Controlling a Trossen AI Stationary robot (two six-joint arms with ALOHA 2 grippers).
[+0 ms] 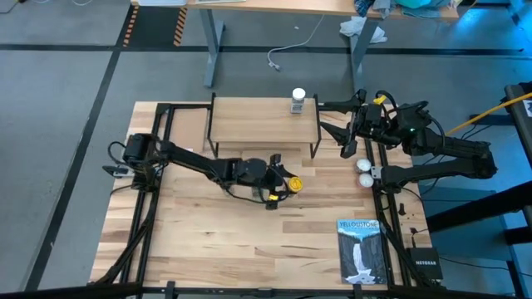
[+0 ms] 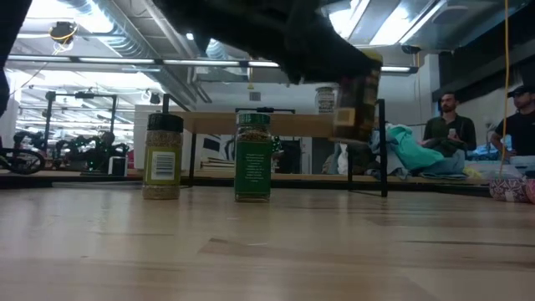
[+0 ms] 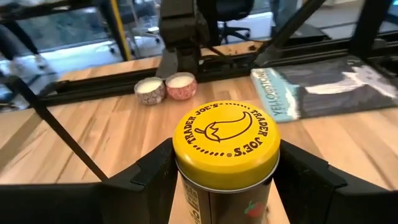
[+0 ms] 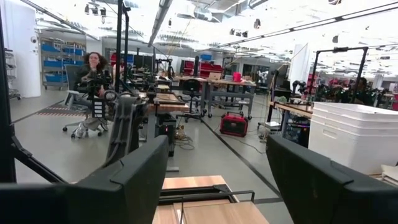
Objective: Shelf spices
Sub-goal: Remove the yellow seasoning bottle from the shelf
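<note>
Looking down from above, we see the left gripper [image 1: 281, 184] mid-table, clamped on the amber jar with the yellow lid [image 1: 294, 184]. Our left wrist camera shows that grip best, both dark fingers [image 3: 146, 174] pressed against the jar's [image 3: 226, 155] sides. Only the low view catches the dark-lidded jar [image 2: 163, 156] and the green jar [image 2: 253, 157] standing on the tabletop. The clear white-lidded jar [image 1: 298, 101] already sits on the light wooden shelf [image 1: 249, 112]. Beside the shelf's end, the right gripper [image 1: 347, 129] hangs with its fingers apart, empty.
</note>
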